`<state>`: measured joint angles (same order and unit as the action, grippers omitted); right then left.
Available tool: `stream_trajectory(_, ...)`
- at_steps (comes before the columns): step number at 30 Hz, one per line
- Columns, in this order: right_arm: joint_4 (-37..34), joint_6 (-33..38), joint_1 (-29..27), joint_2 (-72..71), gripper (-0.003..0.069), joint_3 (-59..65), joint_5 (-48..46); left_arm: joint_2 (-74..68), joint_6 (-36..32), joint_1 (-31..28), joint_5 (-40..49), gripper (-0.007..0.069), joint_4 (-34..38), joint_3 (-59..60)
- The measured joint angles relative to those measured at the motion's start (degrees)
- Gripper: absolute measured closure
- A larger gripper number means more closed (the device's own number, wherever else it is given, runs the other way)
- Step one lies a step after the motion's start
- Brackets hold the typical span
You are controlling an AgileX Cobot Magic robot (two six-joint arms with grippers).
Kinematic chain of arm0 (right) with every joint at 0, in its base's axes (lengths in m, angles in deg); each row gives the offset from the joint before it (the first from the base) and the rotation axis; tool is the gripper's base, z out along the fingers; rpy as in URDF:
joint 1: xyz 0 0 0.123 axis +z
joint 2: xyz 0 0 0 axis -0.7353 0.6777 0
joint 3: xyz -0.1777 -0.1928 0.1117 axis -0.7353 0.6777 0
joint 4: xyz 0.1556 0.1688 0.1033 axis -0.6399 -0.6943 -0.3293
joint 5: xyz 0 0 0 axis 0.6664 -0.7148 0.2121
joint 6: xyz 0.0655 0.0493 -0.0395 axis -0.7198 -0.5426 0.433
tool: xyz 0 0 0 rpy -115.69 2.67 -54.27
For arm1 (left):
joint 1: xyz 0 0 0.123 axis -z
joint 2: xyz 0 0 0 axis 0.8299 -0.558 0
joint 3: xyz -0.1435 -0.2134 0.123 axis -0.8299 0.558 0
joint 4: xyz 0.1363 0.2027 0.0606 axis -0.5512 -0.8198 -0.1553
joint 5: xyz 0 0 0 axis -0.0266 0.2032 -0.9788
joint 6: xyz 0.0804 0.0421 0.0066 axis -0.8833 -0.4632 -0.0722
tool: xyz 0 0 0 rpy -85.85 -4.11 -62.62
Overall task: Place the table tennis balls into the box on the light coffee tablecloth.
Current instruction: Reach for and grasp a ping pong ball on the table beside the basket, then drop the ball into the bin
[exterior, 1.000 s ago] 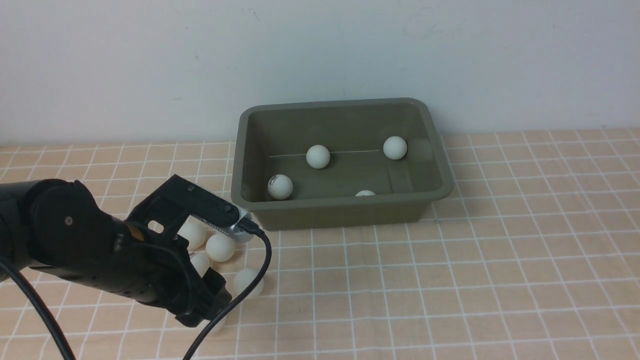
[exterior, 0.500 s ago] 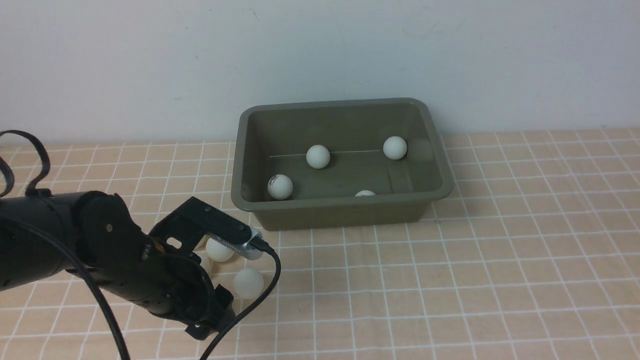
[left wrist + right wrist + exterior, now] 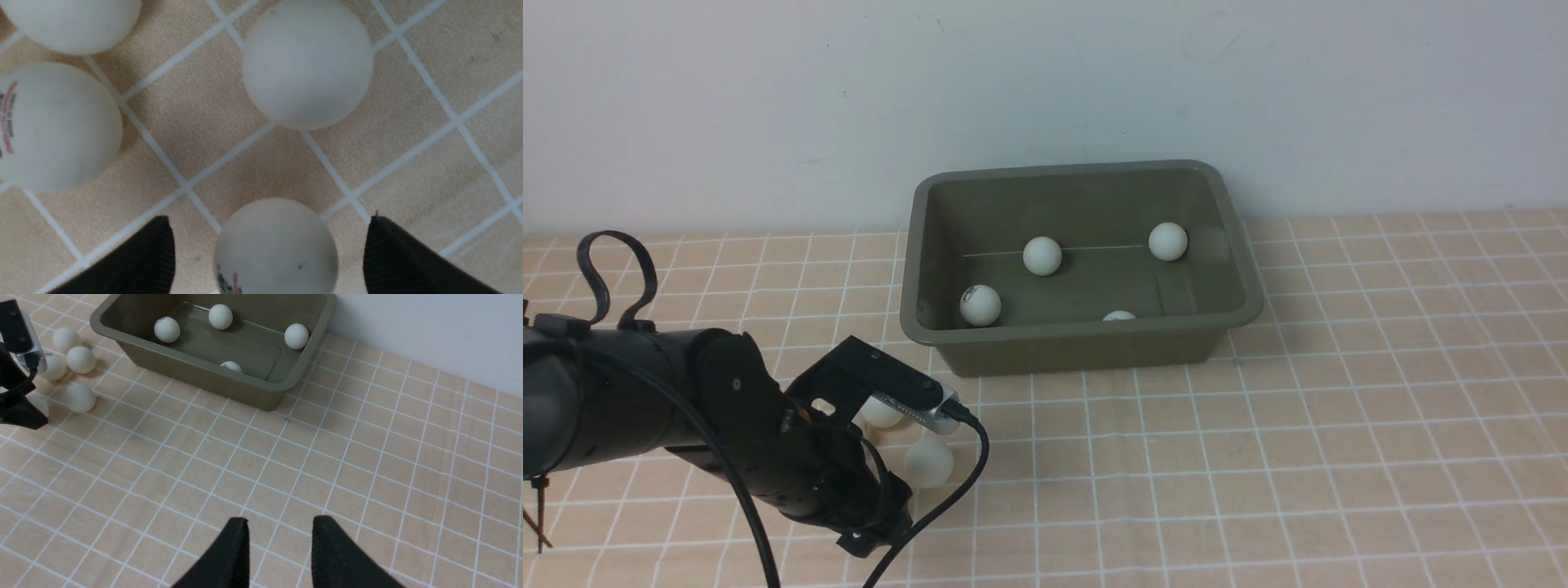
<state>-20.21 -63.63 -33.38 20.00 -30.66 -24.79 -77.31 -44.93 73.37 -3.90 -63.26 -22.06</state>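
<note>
My left gripper [image 3: 271,253] stands open around one table tennis ball [image 3: 276,249] on the light coffee tablecloth [image 3: 1339,408]; other balls [image 3: 308,63] lie nearby. My right gripper [image 3: 280,547] is open, and the box [image 3: 1078,347] contains four balls [image 3: 1042,256].

The box [image 3: 1078,347] sits on the tablecloth [image 3: 1339,457] with four balls [image 3: 1042,256] in it, and the other balls [image 3: 929,462] lie on the cloth, in front of its left end.

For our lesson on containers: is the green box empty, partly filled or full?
Partly filled: four white balls show inside the box, with bare floor between them.
</note>
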Motion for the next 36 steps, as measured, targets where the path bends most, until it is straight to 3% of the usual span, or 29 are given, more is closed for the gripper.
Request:
stream_trajectory(5,0.0,0.1,0.0,0.0,0.0448,0.0,0.0,-1.7,-0.1,0.0,0.0,0.0154,0.0,-0.2)
stream_trajectory(9,0.0,0.1,0.0,0.0,0.0448,0.0,0.0,-1.8,0.0,0.0,0.3,0.023,0.2,-0.4)
stream_trajectory(10,0.0,0.1,0.0,0.0,0.0448,0.0,0.0,-1.9,0.0,0.0,1.6,0.0295,0.2,-0.9)
stream_trajectory(12,0.0,0.1,0.0,0.0,0.0448,0.0,0.0,-1.9,0.0,0.0,3.0,0.0306,0.2,-1.6)
stream_trajectory(15,0.0,0.1,0.0,0.0,0.0448,0.0,0.0,-1.9,0.0,0.0,12.5,0.0305,0.0,-5.5)
stream_trajectory(21,0.0,0.1,0.0,0.0,0.0448,0.0,0.0,-1.9,0.1,0.0,40.7,0.0305,-0.7,-20.8)
stream_trajectory(23,0.0,0.1,0.0,0.0,0.0448,0.0,0.0,-1.9,0.3,0.0,43.0,0.0305,-1.1,-26.5)
stream_trajectory(29,0.0,0.1,0.0,0.0,0.0448,0.0,0.0,-2.3,1.0,0.1,41.0,0.0305,-0.7,-42.9)
stream_trajectory(36,0.0,0.1,0.0,0.0,0.0448,0.0,0.2,-9.8,-2.3,0.1,32.1,0.0305,-0.4,-50.0)
